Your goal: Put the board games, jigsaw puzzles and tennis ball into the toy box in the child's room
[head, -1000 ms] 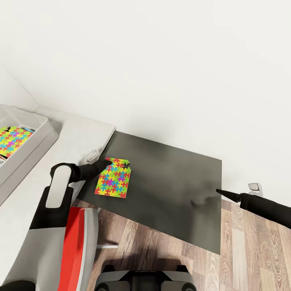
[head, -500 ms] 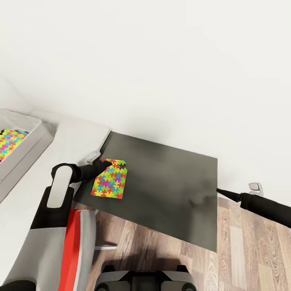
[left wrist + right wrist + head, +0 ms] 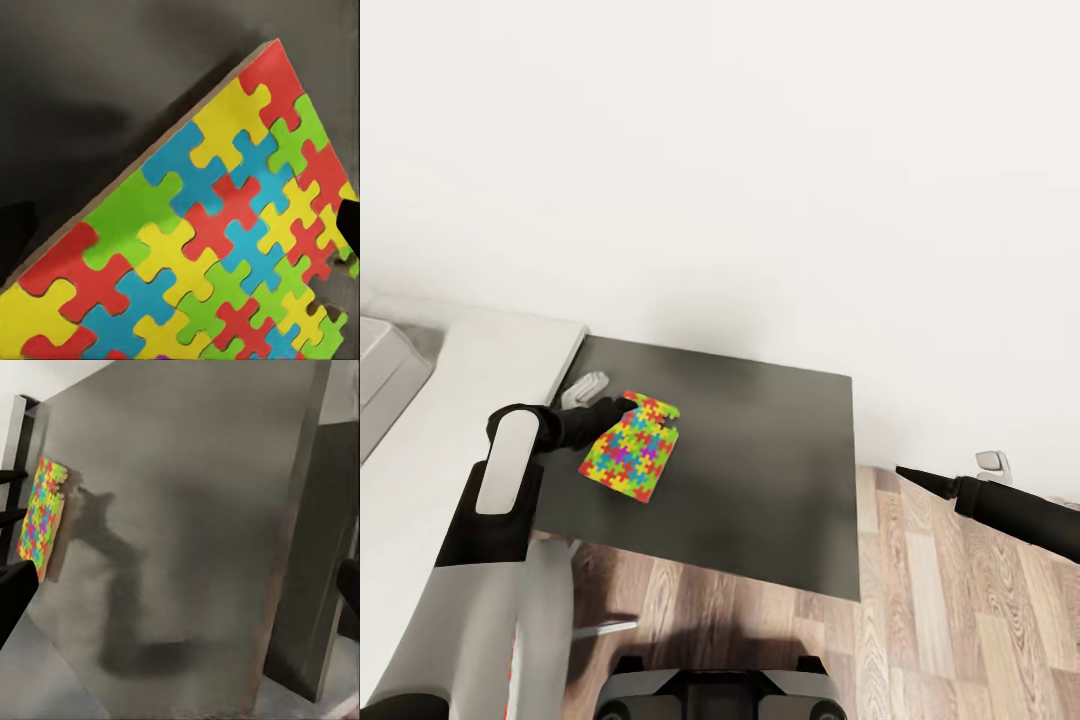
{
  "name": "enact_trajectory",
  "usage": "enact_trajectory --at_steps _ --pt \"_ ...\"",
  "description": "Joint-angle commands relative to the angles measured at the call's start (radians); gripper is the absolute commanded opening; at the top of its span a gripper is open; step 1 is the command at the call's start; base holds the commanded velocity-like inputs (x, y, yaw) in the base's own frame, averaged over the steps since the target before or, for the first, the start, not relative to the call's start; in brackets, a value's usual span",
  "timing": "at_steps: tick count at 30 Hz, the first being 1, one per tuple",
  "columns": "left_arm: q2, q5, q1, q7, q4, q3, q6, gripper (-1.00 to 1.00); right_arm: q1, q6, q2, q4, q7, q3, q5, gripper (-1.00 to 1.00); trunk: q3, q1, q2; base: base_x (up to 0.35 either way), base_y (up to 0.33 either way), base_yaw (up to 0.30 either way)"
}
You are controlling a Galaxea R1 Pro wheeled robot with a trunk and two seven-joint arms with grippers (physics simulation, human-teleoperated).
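My left gripper (image 3: 622,405) grips the puzzle (image 3: 628,448) across its broad body, fingers wide apart, and that hold is the main risk: the square hangs off the fingertips and tilts, so a quick swing toward the box (image 3: 385,375) could let it pivot or slip out onto the dark cabinet (image 3: 760,470) directly beneath the gripper, or onto the floor (image 3: 960,620). In my left wrist view the puzzle (image 3: 217,232) spreads straight out ahead of the fingers, slanted over the cabinet top. The box is well off to the gripper's left, across the tabletop (image 3: 450,420), so the carry is long and its raised wall could catch the drooping far edge. My right gripper (image 3: 905,472) hangs well to the right, holding nothing; I cannot tell if it is parted.
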Motion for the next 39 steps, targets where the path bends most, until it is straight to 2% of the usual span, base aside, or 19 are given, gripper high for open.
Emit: enact_trajectory --at_steps 1,13,26,39 --pt "-0.001 0.03 0.0 0.01 0.009 0.002 -0.001 1.0 -0.001 0.006 0.0 0.0 0.003 -0.001 0.001 1.0 -0.001 0.0 -0.001 0.0 0.0 -0.276" --pt "-0.001 0.031 0.002 0.009 0.007 0.001 -0.001 1.0 0.0 0.005 0.0 0.0 0.004 -0.001 0.001 1.0 -0.001 0.0 -0.001 0.0 0.0 -0.196" --pt "0.005 0.029 0.023 -0.062 -0.006 0.007 -0.006 1.0 0.0 0.005 0.002 0.0 0.004 -0.002 0.001 1.0 -0.001 0.0 -0.001 -0.092 -0.023 -0.026" --pt "0.007 0.028 0.026 -0.076 -0.007 0.009 -0.008 1.0 0.0 0.005 0.003 0.0 0.004 -0.002 0.001 1.0 -0.001 0.0 -0.001 -0.131 -0.033 -0.002"
